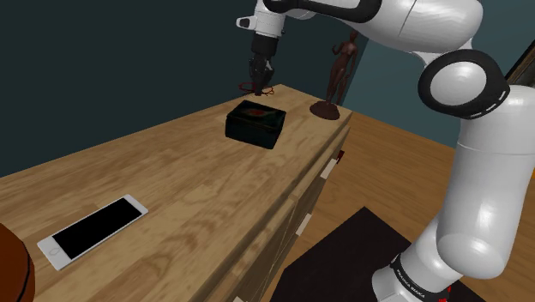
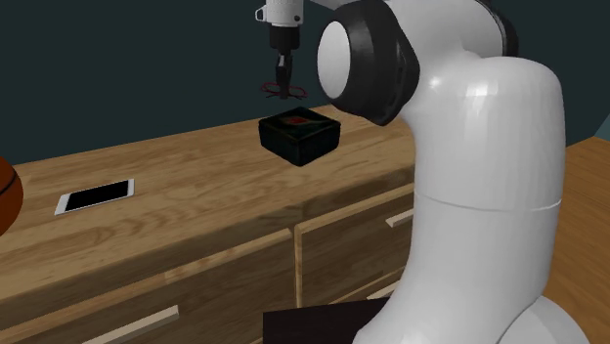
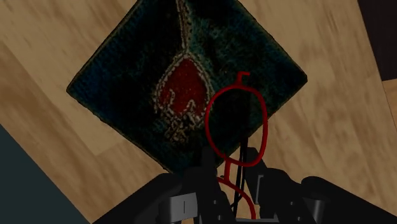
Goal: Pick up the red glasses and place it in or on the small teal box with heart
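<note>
I'm mid-carry, with the jaws clenched on the thin red wire-rimmed glasses (image 3: pixel 208 126) hanging over a corner of the small dark-teal square box with a red heart (image 3: pixel 140 83), so next I'd centre, lower and release.

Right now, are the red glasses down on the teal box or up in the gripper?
Up: the gripper is shut on the red glasses, which hang above the teal box, clear of its lid.

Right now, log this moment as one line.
pincer: shut on red glasses | glasses: in the air, over an edge of the heart box | heart box: nothing on it | placement: not yet done
</note>
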`<state>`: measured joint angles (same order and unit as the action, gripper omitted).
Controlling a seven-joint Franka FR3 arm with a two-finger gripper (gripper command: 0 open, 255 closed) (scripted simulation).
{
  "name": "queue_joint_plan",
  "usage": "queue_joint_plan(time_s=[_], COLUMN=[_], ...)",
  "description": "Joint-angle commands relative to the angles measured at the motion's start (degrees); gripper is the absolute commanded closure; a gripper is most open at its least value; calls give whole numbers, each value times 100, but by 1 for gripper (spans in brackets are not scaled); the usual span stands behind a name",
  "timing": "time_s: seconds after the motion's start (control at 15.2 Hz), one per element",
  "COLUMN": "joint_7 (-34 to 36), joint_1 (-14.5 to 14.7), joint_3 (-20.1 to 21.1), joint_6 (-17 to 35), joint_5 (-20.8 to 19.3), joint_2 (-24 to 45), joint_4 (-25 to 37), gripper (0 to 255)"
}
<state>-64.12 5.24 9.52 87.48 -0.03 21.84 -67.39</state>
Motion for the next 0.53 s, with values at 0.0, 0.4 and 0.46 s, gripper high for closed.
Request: queue_joint_plan(time_s=[0.0,0.4,0.46], joint_7=[-232,-437,-442], joint_1=[-145,-300,-305], joint_3=[-73,-129,-129], joint_6=[-161,222,313], joint_5=[-8,9,12], joint_2=[199,198,173], joint_4=[347,-46,-161], gripper=[255,255,255])
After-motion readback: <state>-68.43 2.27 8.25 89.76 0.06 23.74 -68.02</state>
